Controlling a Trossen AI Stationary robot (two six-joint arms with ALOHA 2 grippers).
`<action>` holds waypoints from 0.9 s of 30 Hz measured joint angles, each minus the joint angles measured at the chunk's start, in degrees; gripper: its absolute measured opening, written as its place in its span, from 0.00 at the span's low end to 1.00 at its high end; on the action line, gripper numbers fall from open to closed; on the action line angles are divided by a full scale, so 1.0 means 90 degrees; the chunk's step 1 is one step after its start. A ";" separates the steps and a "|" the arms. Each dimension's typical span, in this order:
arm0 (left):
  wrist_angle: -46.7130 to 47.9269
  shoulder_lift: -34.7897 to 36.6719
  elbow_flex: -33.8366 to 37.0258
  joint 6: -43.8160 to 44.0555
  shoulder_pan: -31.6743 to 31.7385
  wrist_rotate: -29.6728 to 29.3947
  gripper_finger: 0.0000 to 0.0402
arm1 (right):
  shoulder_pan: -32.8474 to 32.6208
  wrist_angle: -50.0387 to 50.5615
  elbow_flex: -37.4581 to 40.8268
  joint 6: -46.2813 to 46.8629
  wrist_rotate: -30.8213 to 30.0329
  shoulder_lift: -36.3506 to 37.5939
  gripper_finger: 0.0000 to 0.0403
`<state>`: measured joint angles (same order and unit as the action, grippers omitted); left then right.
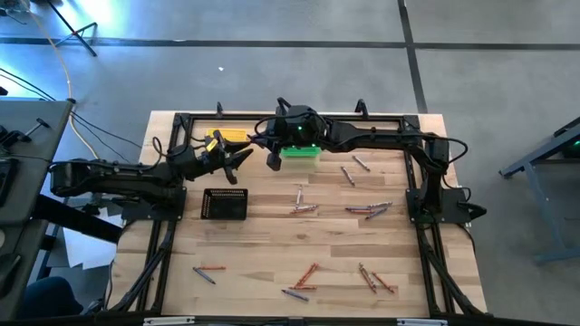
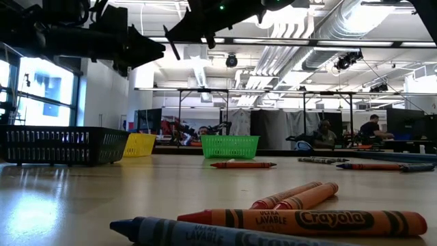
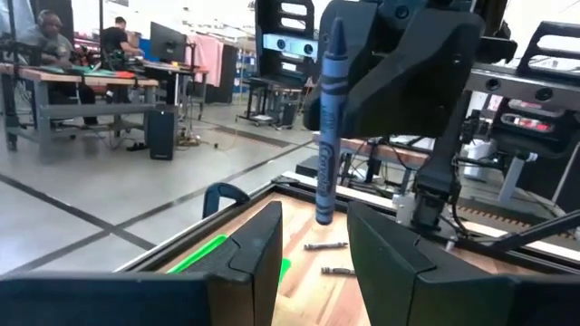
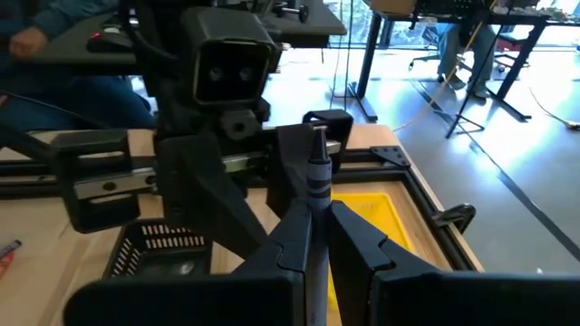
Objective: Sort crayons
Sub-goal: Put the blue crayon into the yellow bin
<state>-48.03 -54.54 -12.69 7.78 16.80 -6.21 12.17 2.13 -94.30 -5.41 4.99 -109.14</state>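
High view: a pale wooden slatted table (image 1: 272, 244) inside a black frame is seen, with both dark arms meeting above its far half. A black mesh bin (image 1: 225, 205) sits left of centre, a green mesh bin (image 1: 300, 156) and a yellow mesh bin (image 1: 230, 137) near the far edge.

The right gripper (image 1: 272, 159) is closed on a grey-blue paper-wrapped crayon (image 4: 316, 177), held upright, aloft between the green and yellow bins. The left gripper (image 1: 241, 161) faces it, jaws parted and empty, with the crayon standing just beyond its fingers (image 3: 256, 256).

Loose orange and grey crayons (image 1: 367, 209) lie scattered over the middle and near parts of the table.

Risk: if a handover is intended, a mistimed release would drop the crayon outside any bin; the two grippers are close enough to collide.

Room: open board lies toward the near edge; bins and frame crowd the far side.
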 joint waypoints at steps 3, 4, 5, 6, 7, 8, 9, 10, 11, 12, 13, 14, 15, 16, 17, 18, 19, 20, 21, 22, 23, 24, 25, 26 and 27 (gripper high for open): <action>-0.0070 0.0002 0.0000 -0.0064 0.0000 0.0002 0.29 | -0.0051 0.0002 0.0000 0.0026 0.0002 0.0000 0.04; -0.0095 0.0000 0.0000 -0.0125 -0.0016 0.0002 0.29 | -0.0074 0.0002 0.0000 0.0024 0.0024 0.0000 0.04; -0.0123 -0.0002 0.0000 -0.0210 -0.0037 -0.0003 0.29 | -0.0097 0.0001 0.0000 0.0021 0.0087 0.0000 0.04; -0.0165 -0.0016 0.0000 -0.0288 -0.0069 -0.0003 0.29 | -0.0124 -0.0003 0.0000 0.0015 0.0158 0.0000 0.04; -0.0197 -0.0028 0.0000 -0.0357 -0.0110 -0.0001 0.29 | -0.0156 -0.0019 0.0000 0.0005 0.0205 0.0000 0.04; -0.0214 -0.0029 0.0000 -0.0405 -0.0155 0.0003 0.29 | -0.0186 -0.0038 0.0000 -0.0001 0.0237 0.0000 0.04; -0.0229 -0.0029 0.0000 -0.0446 -0.0192 0.0005 0.29 | -0.0206 -0.0068 0.0000 -0.0009 0.0233 0.0000 0.04; -0.0238 -0.0029 0.0000 -0.0486 -0.0231 0.0006 0.29 | -0.0223 -0.0090 0.0000 -0.0038 0.0236 0.0000 0.04; -0.0238 -0.0029 0.0000 -0.0508 -0.0271 0.0006 0.29 | -0.0245 -0.0108 0.0000 -0.0064 0.0236 0.0000 0.04; -0.0241 -0.0029 0.0000 -0.0546 -0.0296 0.0000 0.29 | -0.0258 -0.0124 0.0000 -0.0070 0.0236 0.0000 0.04; -0.0259 -0.0029 0.0000 -0.0560 -0.0320 -0.0013 0.29 | -0.0271 -0.0141 0.0000 -0.0070 0.0234 0.0000 0.04; -0.0288 -0.0029 0.0000 -0.0562 -0.0337 -0.0018 0.29 | -0.0275 -0.0170 0.0000 -0.0069 0.0233 0.0000 0.04; -0.0311 -0.0029 0.0000 -0.0563 -0.0344 -0.0016 0.29 | -0.0284 -0.0185 0.0000 -0.0070 0.0234 0.0000 0.04; -0.0324 -0.0029 0.0000 -0.0563 -0.0345 -0.0012 0.29 | -0.0303 -0.0204 0.0000 -0.0070 0.0228 0.0000 0.04; -0.0328 -0.0029 0.0000 -0.0563 -0.0345 -0.0011 0.29 | -0.0318 -0.0220 0.0000 -0.0071 0.0216 0.0000 0.04; -0.0328 -0.0029 0.0000 -0.0563 -0.0345 -0.0010 0.29 | -0.0326 -0.0229 0.0000 -0.0074 0.0215 0.0000 0.04; -0.0328 -0.0029 0.0000 -0.0562 -0.0345 -0.0005 0.29 | -0.0329 -0.0251 0.0000 -0.0096 0.0216 0.0000 0.04; -0.0330 -0.0029 0.0000 -0.0560 -0.0345 0.0013 0.29 | -0.0339 -0.0262 0.0000 -0.0107 0.0216 0.0000 0.04; -0.0328 -0.0029 0.0000 -0.0560 -0.0345 0.0059 0.29 | -0.0343 -0.0265 0.0000 -0.0107 0.0216 0.0000 0.04; -0.0328 -0.0029 0.0000 -0.0559 -0.0342 0.0121 0.29 | -0.0346 -0.0265 0.0000 -0.0109 0.0218 0.0000 0.04; -0.0325 -0.0029 0.0000 -0.0553 -0.0343 0.0169 0.29 | -0.0348 -0.0260 0.0000 -0.0114 0.0221 0.0000 0.04; -0.0320 -0.0029 -0.0015 -0.0538 -0.0347 0.0203 0.29 | -0.0348 -0.0262 0.0000 -0.0114 0.0228 0.0000 0.04; -0.0299 -0.0029 -0.0042 -0.0518 -0.0362 0.0223 0.29 | -0.0348 -0.0268 0.0000 -0.0114 0.0232 0.0000 0.04; -0.0292 -0.0031 -0.0070 -0.0516 -0.0383 0.0229 0.29 | -0.0348 -0.0285 0.0000 -0.0112 0.0238 0.0000 0.04; -0.0284 -0.0033 -0.0100 -0.0521 -0.0412 0.0232 0.29 | -0.0348 -0.0296 0.0000 -0.0112 0.0243 0.0000 0.04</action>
<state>-50.58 -54.84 -13.59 3.09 13.09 -4.13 9.04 -0.53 -94.30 -6.42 7.18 -109.14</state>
